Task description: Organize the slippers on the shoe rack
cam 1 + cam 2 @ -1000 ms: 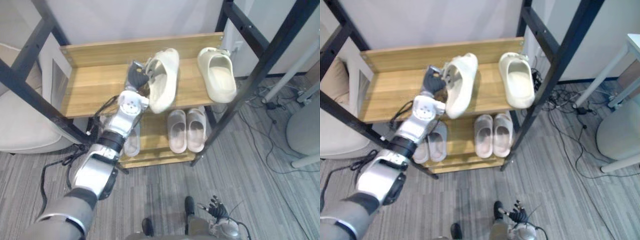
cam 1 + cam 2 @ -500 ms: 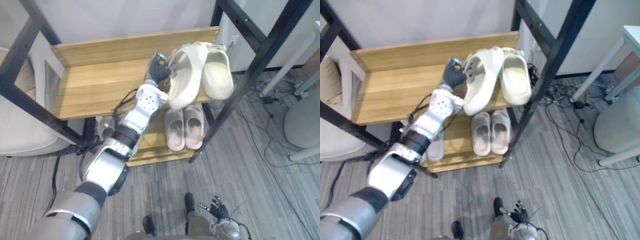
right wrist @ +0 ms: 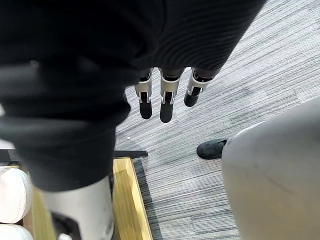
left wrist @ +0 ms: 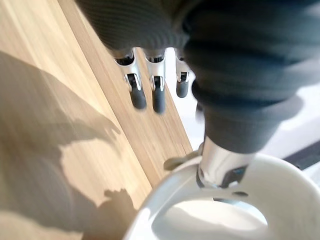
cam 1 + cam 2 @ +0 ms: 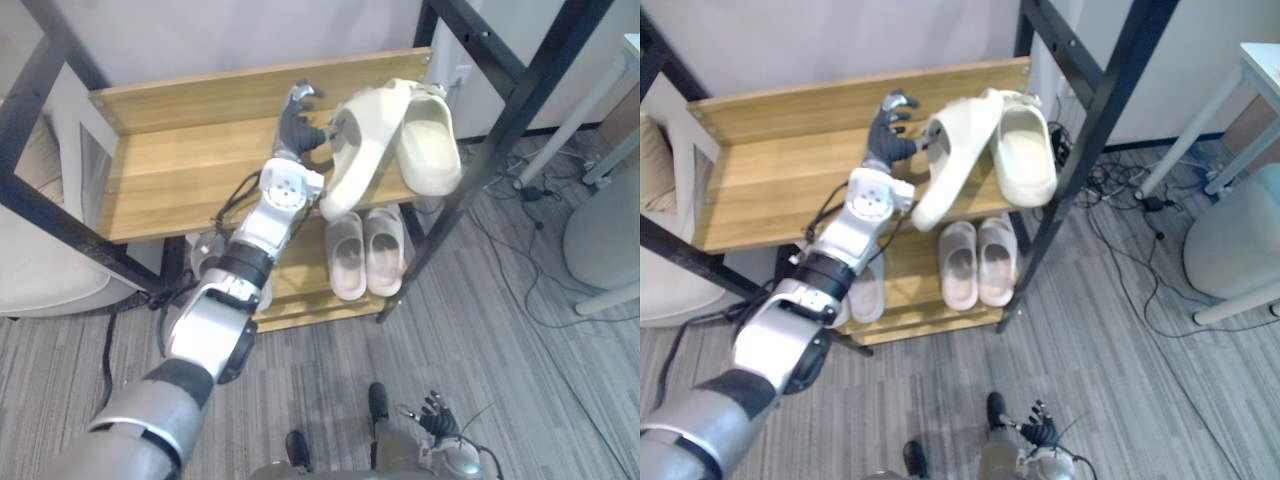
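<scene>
- Eye views: the left hand (image 5: 296, 130) is over the top shelf (image 5: 180, 170), fingers spread and straight, just beside the tilted slipper (image 5: 362, 140). That slipper stands on edge, heel past the shelf's front, toe end against the flat slipper (image 5: 428, 145).
- Left wrist view: the fingers (image 4: 145, 92) are straight and clear of the wood. The thumb (image 4: 215, 167) rests on the tilted slipper's rim, with no grasp.
- Right wrist view: the right hand (image 5: 1036, 436) has relaxed fingers over the floor (image 3: 225, 75), holding nothing.
- Count: 2 cream slippers on the top shelf; a pair (image 5: 346, 258) of 2 pinkish ones on the lower shelf (image 5: 305, 300); at least 1 more pale slipper (image 5: 868, 285) part-hidden behind the left arm.
</scene>
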